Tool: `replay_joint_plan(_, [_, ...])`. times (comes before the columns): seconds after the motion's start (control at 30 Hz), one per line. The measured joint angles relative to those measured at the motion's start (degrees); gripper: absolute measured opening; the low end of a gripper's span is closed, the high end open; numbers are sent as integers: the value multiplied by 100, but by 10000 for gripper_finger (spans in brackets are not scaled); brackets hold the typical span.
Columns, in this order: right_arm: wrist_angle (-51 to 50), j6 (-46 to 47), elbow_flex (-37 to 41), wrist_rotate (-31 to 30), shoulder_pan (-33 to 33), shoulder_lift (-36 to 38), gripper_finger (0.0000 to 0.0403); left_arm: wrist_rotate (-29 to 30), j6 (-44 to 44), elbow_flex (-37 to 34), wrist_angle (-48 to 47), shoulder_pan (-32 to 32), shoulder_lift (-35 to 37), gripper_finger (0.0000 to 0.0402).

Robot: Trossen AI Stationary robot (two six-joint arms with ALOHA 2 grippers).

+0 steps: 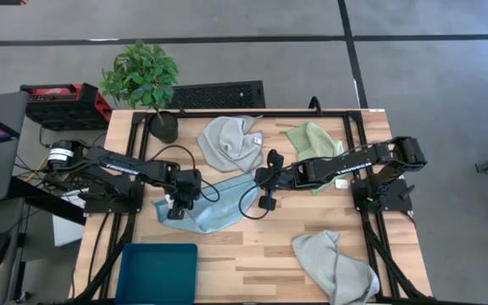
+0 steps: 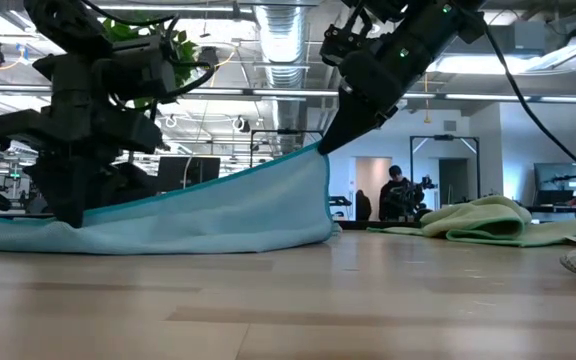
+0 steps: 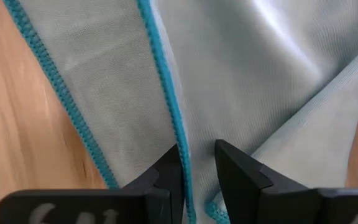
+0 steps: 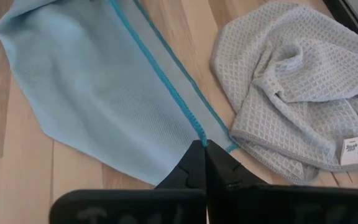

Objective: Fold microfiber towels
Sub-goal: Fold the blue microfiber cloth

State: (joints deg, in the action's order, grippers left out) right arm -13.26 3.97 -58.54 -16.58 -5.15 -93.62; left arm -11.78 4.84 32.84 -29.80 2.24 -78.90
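Both arms are stretched inward over the table's middle. Left gripper point(image 1: 177, 206) is lowered near the tabletop, fingers point(image 3: 166, 171) part-closed w/ a narrow gap. Right gripper point(image 1: 267, 180) is raised higher, angled down, fingers point(image 4: 194, 163) pressed fully together.

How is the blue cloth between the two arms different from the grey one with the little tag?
The light blue towel is smooth-woven with a darker blue stitched edge; the grey tagged towel is waffle-textured. The blue one is stretched and lifted between the left gripper and the right gripper; the grey one lies crumpled and untouched. Both are soft cloths on the table.
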Motion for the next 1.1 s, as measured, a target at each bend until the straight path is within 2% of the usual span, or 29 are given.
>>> replay_joint_plan(0.27, [0,0,0,-2,2,0,6,-494,-244,-4,-228,0,-3,77])
replay_joint_plan(0.7, [-2,0,0,-2,2,0,7,-493,-419,604,-970,-43,-6,77])
replay_joint_plan(0.83, [-2,-3,0,-2,2,0,8,-598,-385,538,-1010,-147,-6,77])
replay_joint_plan(1.1, [-2,-101,0,-4,2,0,8,-421,-452,463,-1006,-302,-8,77])
